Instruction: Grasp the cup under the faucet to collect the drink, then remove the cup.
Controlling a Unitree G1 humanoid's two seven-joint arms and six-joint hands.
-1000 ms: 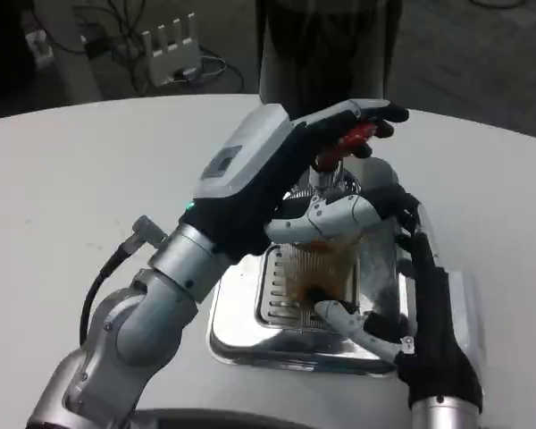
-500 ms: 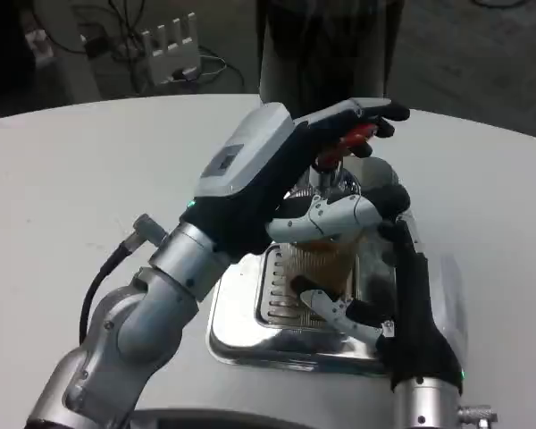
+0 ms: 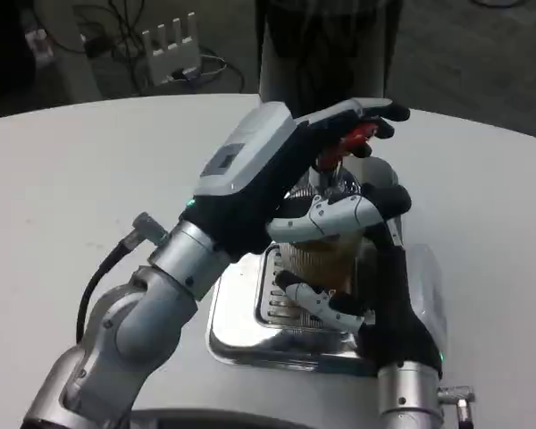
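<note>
One cup [image 3: 320, 257], clear and ribbed with brownish drink in it, standing on one shiny metal drip tray [image 3: 241, 326] under the faucet [image 3: 332, 183]. Cup is mostly hidden by fingers from both sides. Right hand [image 3: 375, 277] comes up from the bottom edge; its fingers [image 3: 314, 298] wrap round the near lower side of the cup, and the left hand's thumb lies across the upper part, near the rim, but the right hand is still open round the cup, not yet gripping it. Left hand [image 3: 281, 170] reaches in from the left, above the cup, its fingertips [image 3: 375, 114] curled over one red tap lever [image 3: 355, 136], touching it from the top; the lever pokes out just under them. Can't tell how hard it presses. Faucet body is directly below the left fingertips and just above the left hand's thumb. One dark drink dispenser [image 3: 326, 45] stands behind the lever, past the left fingertips. All on one white table [image 3: 80, 179]. Far from both hands, off the table at upper left, one white box with prongs [image 3: 171, 43] and loose cables [image 3: 107, 36] on the floor.
</note>
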